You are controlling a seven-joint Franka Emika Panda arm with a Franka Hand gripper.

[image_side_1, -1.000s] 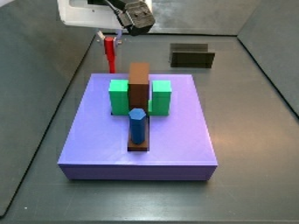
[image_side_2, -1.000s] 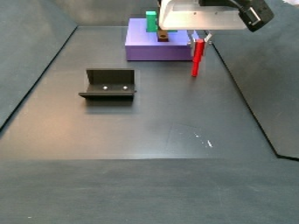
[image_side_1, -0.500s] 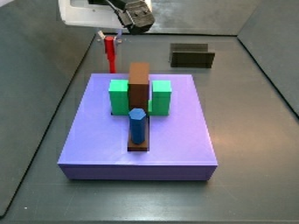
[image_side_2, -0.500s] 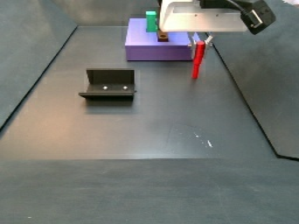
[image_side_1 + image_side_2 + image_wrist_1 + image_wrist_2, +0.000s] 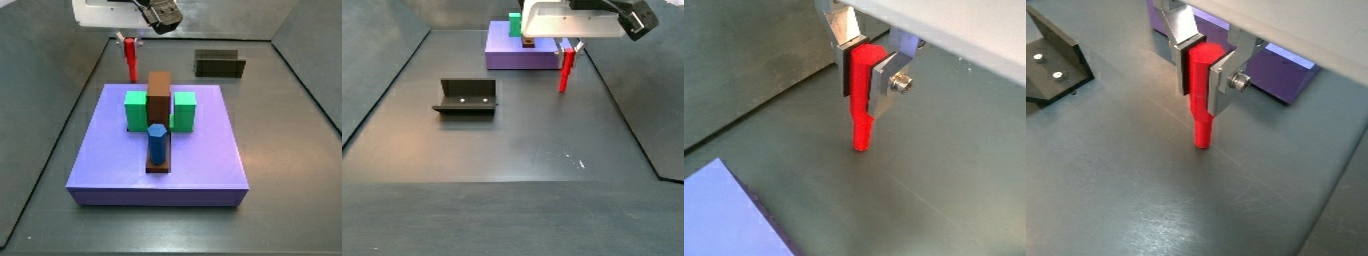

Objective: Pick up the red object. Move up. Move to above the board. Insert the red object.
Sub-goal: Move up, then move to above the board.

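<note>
A robot gripper (image 5: 866, 68) holds the red object (image 5: 862, 105), a slim red rod, upright by its upper end. In both wrist views the two flat silver fingers (image 5: 1224, 80) are pressed against opposite sides of the rod's top portion, so the gripper is clamped on it. Most of the rod hangs free below the fingers, pointing straight down. Its lower tip looks to be just clear of the dark grey desk (image 5: 1253, 190), though the views do not settle whether it touches.

In a side view the rod (image 5: 130, 58) sits in the upper left of the frame, just behind the far edge of the board (image 5: 201, 160), a large lavender slab filling the centre. The board carries a brown strip (image 5: 159, 96) flanked by two green blocks (image 5: 136, 110), with a blue peg (image 5: 158, 143) standing upright at the strip's near end. In the other fixed view the rod (image 5: 567, 71) hangs at upper centre right, beside the board (image 5: 509, 52). A dark L-shaped fixture (image 5: 466, 96) stands well apart at left.

The rod looks rigid, light and smooth, probably plastic. Held high as it is, it leaves a long free end for insertion, but a smooth rod could tilt or slip between flat pads if it meets resistance.
</note>
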